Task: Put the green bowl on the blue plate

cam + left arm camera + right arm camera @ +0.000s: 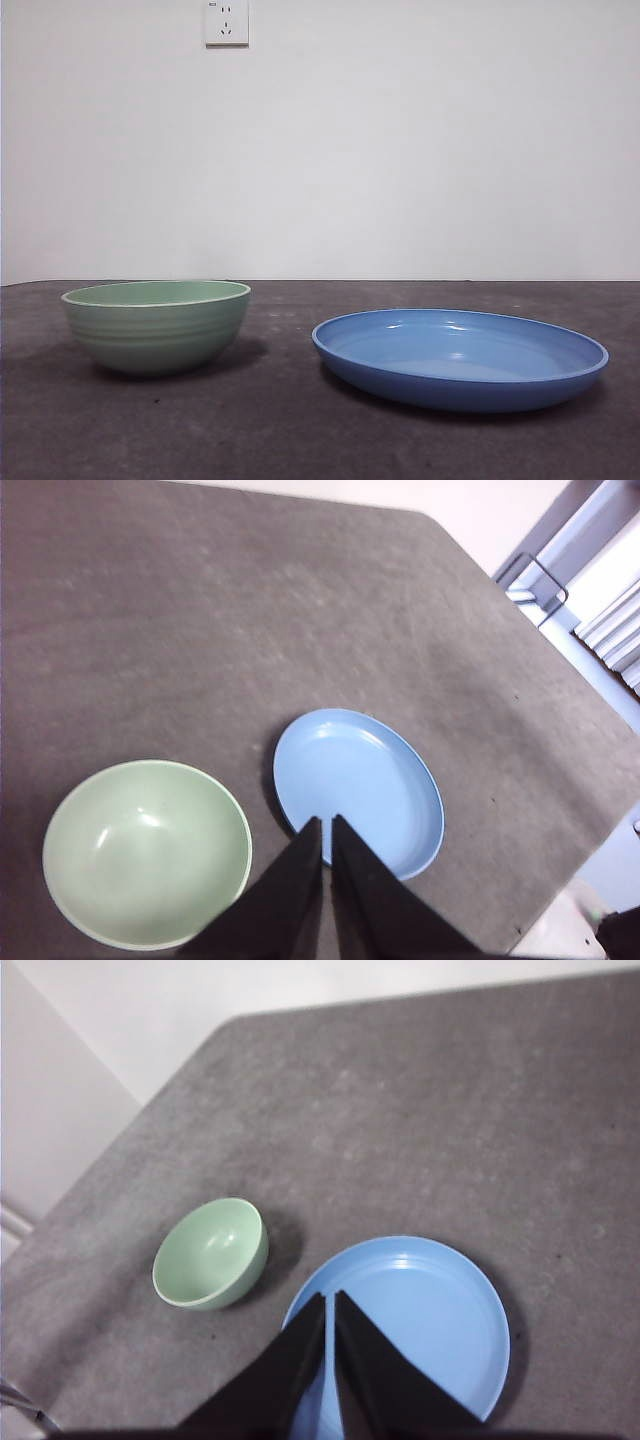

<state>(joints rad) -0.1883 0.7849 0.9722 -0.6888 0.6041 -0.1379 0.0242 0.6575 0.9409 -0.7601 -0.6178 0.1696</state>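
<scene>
Pale mint-green glossy smooth bowl [156, 325]: lower left of front frame, upright, empty, untouched. Wide shallow glossy blue plate [460, 358]: lower right, apart, bare. Left gripper [326, 825], right gripper [330, 1300]: high above, jaws narrow, nearly closed, holding nothing. Advice: widen, pinch rim, lift clear, lower centred.

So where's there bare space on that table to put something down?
Nearly everywhere. Only the green bowl and the blue plate stand on the dark table. A bare strip separates them; wide bare stretches lie behind them toward the wall and in front. Both grippers, left and right, hang above, shut.
</scene>
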